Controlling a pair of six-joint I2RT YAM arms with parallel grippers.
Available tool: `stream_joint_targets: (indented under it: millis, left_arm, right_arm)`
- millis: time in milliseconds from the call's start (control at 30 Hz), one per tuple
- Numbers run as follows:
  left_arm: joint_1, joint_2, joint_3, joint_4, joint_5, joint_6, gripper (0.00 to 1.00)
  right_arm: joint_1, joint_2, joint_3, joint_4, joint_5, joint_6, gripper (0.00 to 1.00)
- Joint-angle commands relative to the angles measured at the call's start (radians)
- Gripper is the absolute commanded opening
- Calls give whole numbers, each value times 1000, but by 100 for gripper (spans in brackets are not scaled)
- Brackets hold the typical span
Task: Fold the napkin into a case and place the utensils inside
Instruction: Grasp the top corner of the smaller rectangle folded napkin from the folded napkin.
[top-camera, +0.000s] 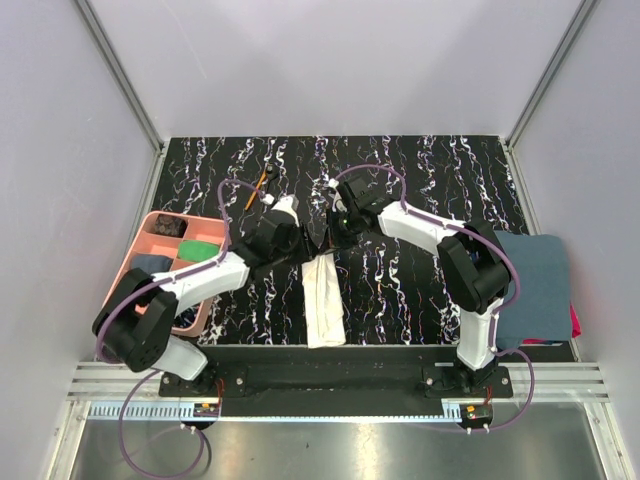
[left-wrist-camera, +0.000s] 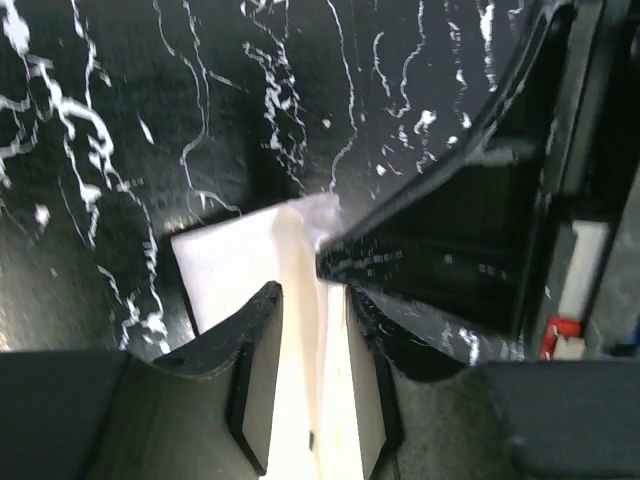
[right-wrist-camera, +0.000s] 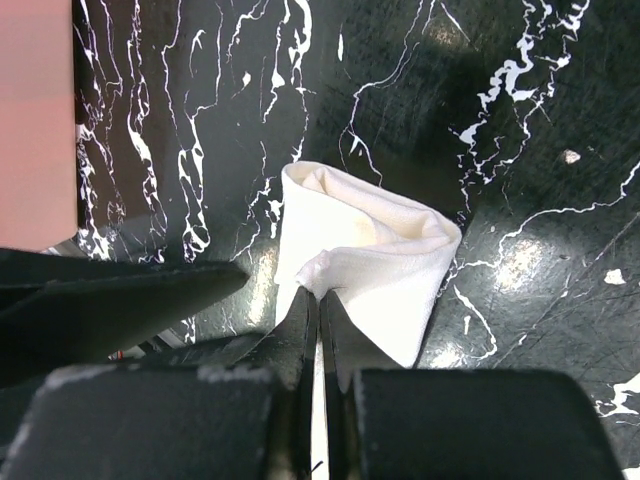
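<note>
Both arms reach inward and meet over the far end of the napkin (top-camera: 325, 300), a narrow strip lying at the near centre of the table (top-camera: 400, 300). The right gripper (right-wrist-camera: 318, 300) pinches the cloth's upper layer between jaws pressed together. The left gripper (left-wrist-camera: 312, 335) straddles the strip, jaws spread.

Over napkin (top-camera: 325, 300) far end: left pincer (left-wrist-camera: 312, 292), right pincer (right-wrist-camera: 318, 296) crowd together; pink tray (top-camera: 207, 227) blocks left; table (top-camera: 400, 290) free right.

Pink tray (top-camera: 143, 240) left, blue-grey towel (top-camera: 535, 285) right.
</note>
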Motion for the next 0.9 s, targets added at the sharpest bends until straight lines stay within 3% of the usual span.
stream_joint_targets:
  millis: [0,167,467,867]
  left_arm:
    - [1,63,59,-74,-46,148,33]
    - [-16,101,87,-108,-65,202,24]
    - [-91,116,92,-113,-137,228,36]
    - [-126,230,185,-216,-274,224,32]
  right_arm:
    - [0,-36,-3,30,-41,20,0]
    - [-9,-46,-22,32,-55,25,0]
    - [-13,-42,-39,46,-74,38,0]
    - [-14,-45,-43,62,-90,57,0]
